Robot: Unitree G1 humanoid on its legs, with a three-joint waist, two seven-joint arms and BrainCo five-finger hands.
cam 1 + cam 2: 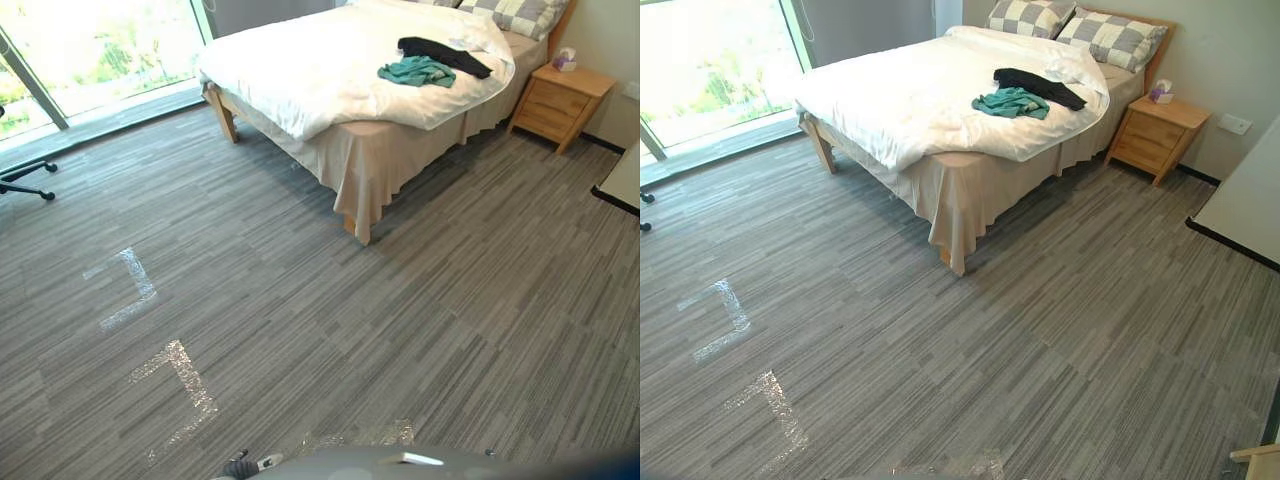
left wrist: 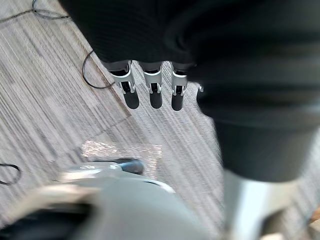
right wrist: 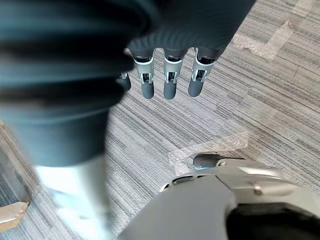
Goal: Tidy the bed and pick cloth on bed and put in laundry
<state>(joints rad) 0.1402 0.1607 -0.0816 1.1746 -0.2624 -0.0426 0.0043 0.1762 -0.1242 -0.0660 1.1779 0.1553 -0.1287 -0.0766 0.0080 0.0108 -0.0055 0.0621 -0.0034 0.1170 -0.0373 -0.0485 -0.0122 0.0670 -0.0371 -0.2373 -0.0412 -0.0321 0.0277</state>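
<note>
Grey striped carpet [image 1: 420, 330] spreads across a bedroom, marked with shiny tape corners [image 1: 128, 290], and runs up to a wooden-framed bed [image 1: 372, 170] set beside a bright window [image 1: 710, 70]. On the bed's white duvet [image 1: 310, 70], a crumpled teal cloth [image 1: 417, 71] lies near the right-hand edge, with a black cloth [image 1: 445, 55] stretched out just behind it and touching it. Two checked pillows [image 1: 1032, 17] stand at the headboard, next to a wooden nightstand [image 1: 1155, 135] bearing a tissue box [image 1: 1160, 92]. Well away from the bed, the left robot hand [image 2: 155, 95] hangs over the carpet, fingers straight, relaxed and empty. The right robot hand [image 3: 170, 82] hangs the same way, fingers extended side by side and grasping nothing.
</note>
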